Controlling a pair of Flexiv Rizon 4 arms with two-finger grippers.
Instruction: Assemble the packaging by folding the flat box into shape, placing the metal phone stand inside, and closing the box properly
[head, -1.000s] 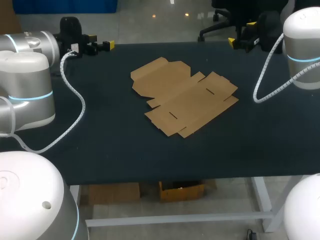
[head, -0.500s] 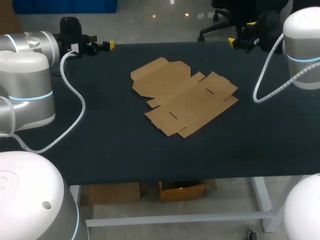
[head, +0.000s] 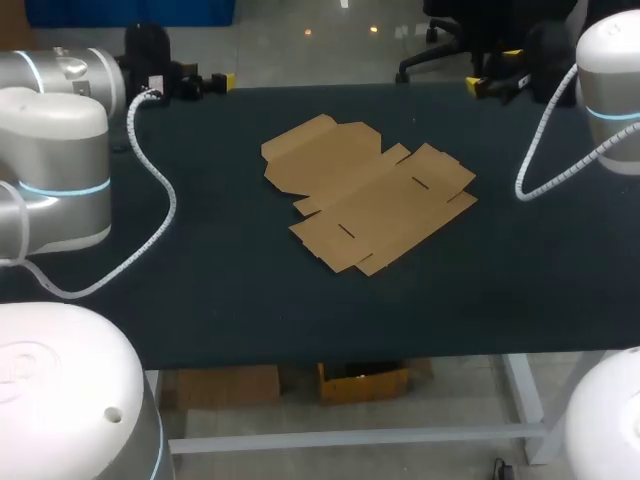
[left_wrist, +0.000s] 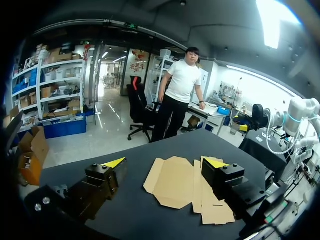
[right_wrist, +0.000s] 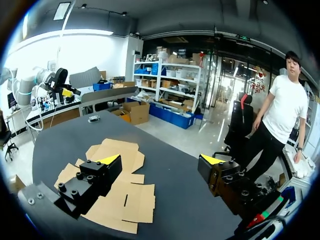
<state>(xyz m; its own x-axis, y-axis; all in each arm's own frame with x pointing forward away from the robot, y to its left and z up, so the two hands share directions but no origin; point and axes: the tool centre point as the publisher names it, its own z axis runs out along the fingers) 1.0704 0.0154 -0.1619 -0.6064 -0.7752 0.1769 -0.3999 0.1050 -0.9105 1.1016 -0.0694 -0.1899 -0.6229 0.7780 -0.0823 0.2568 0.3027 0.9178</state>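
Note:
The flat brown cardboard box (head: 365, 193) lies unfolded in the middle of the dark table (head: 220, 290). My left gripper (head: 205, 84) hovers over the far left corner, open and holding nothing. In the left wrist view, the left gripper (left_wrist: 165, 163) has its yellow tips wide apart, with the flat box (left_wrist: 175, 185) on the table ahead of them. My right gripper (head: 490, 85) is at the far right edge, also open and holding nothing. From the right wrist view, the right gripper (right_wrist: 160, 159) looks across the flat box (right_wrist: 131, 197). I see no metal phone stand for certain.
In the right wrist view a small grey object (right_wrist: 93, 118) sits near the table's edge far beyond the box; I cannot tell what it is. Dark table surface surrounds the cardboard on all sides.
Both arms have shifted slightly at the far edge, the left gripper a little up and right, the right gripper a little right. The box has not moved.

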